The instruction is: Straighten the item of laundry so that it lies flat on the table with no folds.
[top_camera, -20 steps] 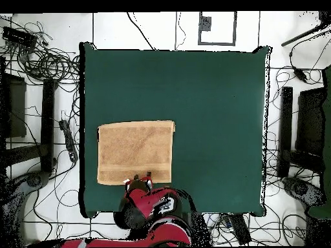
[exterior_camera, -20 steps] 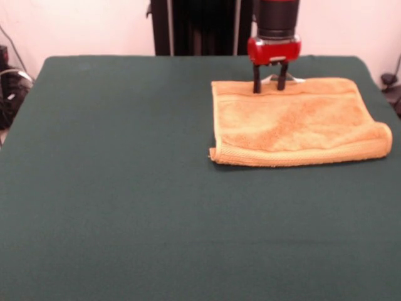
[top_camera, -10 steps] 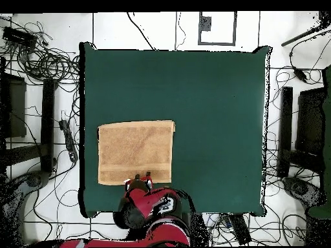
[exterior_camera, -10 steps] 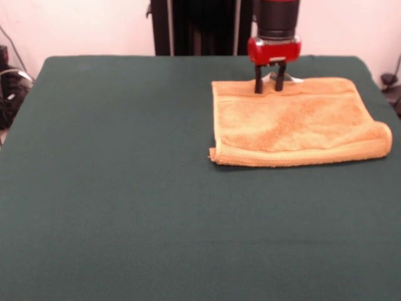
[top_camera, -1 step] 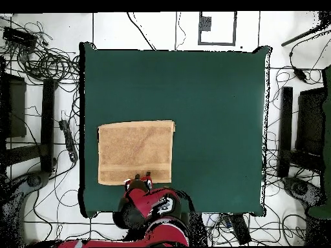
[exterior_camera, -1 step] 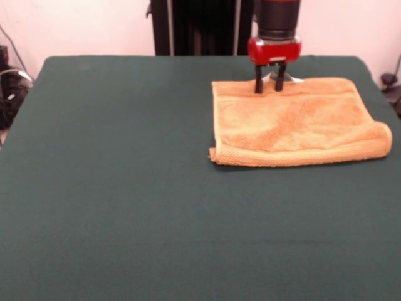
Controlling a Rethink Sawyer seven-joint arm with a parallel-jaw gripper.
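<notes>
Working from the big things down: the green table [exterior_camera, -1 step: 125, 188] is wide, and the orange-tan hand towel [exterior_camera, -1 step: 294, 122] sits toward one end of it, close to the edge on my pedestal side. In the overhead view the towel [top_camera, -1 step: 136, 152] reads as a rectangle, longer across than deep, with its woven band running along the edge nearest me. It is not flat: from the front, the side away from me shows a thick rounded fold along its whole length, so it looks doubled over. My gripper [exterior_camera, -1 step: 270, 86] stands at the towel's edge on my side, a little off centre, which means the whole towel stretches away from me and its long axis runs crosswise to my reach. My two dark fingers [exterior_camera, -1 step: 257, 83] are parted a little, tips down at the hem, with a small white tag [exterior_camera, -1 step: 289, 79] just beside them. Whether they have pinched any cloth I cannot tell; nothing is lifted.
</notes>
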